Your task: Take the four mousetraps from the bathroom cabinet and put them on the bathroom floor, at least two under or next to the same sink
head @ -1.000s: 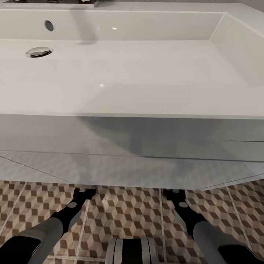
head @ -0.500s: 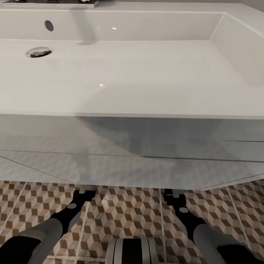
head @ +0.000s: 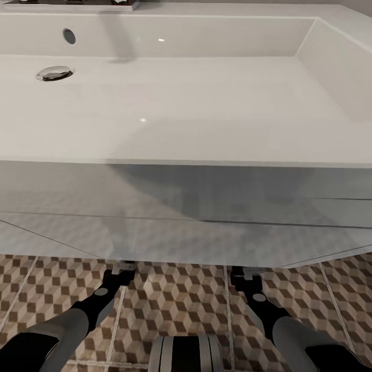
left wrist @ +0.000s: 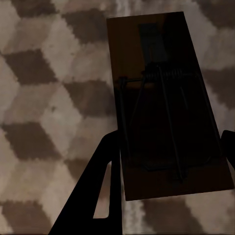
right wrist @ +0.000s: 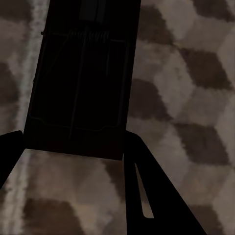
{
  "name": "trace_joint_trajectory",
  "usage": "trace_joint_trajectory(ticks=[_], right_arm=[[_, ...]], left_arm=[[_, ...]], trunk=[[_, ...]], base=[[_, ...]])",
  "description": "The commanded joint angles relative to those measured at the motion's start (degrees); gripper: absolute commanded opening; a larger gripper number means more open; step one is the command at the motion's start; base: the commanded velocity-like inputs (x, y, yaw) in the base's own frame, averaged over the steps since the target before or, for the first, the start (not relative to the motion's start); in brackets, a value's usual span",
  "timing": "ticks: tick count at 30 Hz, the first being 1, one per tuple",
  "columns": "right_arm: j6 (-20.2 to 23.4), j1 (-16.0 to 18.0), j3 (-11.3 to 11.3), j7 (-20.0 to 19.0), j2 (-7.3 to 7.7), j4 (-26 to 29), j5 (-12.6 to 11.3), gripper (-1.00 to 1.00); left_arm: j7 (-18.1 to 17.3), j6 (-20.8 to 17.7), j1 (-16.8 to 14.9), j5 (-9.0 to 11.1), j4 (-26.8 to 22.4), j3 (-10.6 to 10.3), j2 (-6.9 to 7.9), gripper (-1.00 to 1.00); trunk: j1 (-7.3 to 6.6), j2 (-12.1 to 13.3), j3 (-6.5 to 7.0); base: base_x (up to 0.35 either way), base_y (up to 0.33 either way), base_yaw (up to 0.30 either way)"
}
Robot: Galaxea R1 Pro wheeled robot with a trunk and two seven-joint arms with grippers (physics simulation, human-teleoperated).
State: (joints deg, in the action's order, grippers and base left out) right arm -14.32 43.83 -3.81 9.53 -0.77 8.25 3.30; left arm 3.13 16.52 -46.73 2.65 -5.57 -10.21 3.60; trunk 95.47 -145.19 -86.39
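sink point(head: 170, 98): white basin across the upper half of the head view, drain at upper left, its vanity front just below.
floor point(head: 175, 299): cube-pattern tiles along the bottom strip of the head view, pale grout lines.
left arm: enters from lower left, wrist ends at the vanity's lower edge; the left gripper point(head: 123, 268) is mostly tucked under the vanity.
right arm: enters from lower right, the right gripper point(head: 248, 270) also reaches under the vanity edge.
left trap point(left wrist: 166, 107): dark-brown board with wire spring and bar, centre-right in the left wrist view, tilted, tiles behind it.
left gripper state: one finger point(left wrist: 105, 186) touches the trap's lower left edge, the other finger shows at the right edge; narrow, holding the left trap point(left wrist: 166, 107).
right trap point(right wrist: 81, 78): very dark board with thin wire frame, upper left of the right wrist view, over a grout line.
right gripper state: fingers point(right wrist: 147, 191) flank the board's near end on both sides; narrow, holding the right trap.
trap-to-floor contact: cannot tell in either wrist view.
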Motion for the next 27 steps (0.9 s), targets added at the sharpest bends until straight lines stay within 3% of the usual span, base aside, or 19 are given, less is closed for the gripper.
trace_joint_trajectory(ticks=[1,16,27], right_arm=[[-0.08,0.03,-0.38,0.34,0.00,-0.07,0.13,-1.00],[-0.14,0.03,-0.40,0.23,-0.06,-1.34,0.11,-1.00],[-0.11,0.03,-0.41,0.22,-1.47,-2.72,0.13,-1.00]], left_arm=[[0.47,0.18,-0.02,0.17,0.11,-0.52,0.01,-1.00],[0.40,-0.48,-0.02,0.15,1.70,-0.59,0.02,-1.00],[-0.23,-0.53,-0.02,0.11,1.95,-0.53,-0.01,-1.00]], trunk=[[-0.01,-0.01,-0.03],[-0.01,-0.01,-0.03],[-0.01,-0.01,-0.03]], base=[[0.000,0.000,0.000],[0.000,0.000,0.000],[0.000,0.000,0.000]])
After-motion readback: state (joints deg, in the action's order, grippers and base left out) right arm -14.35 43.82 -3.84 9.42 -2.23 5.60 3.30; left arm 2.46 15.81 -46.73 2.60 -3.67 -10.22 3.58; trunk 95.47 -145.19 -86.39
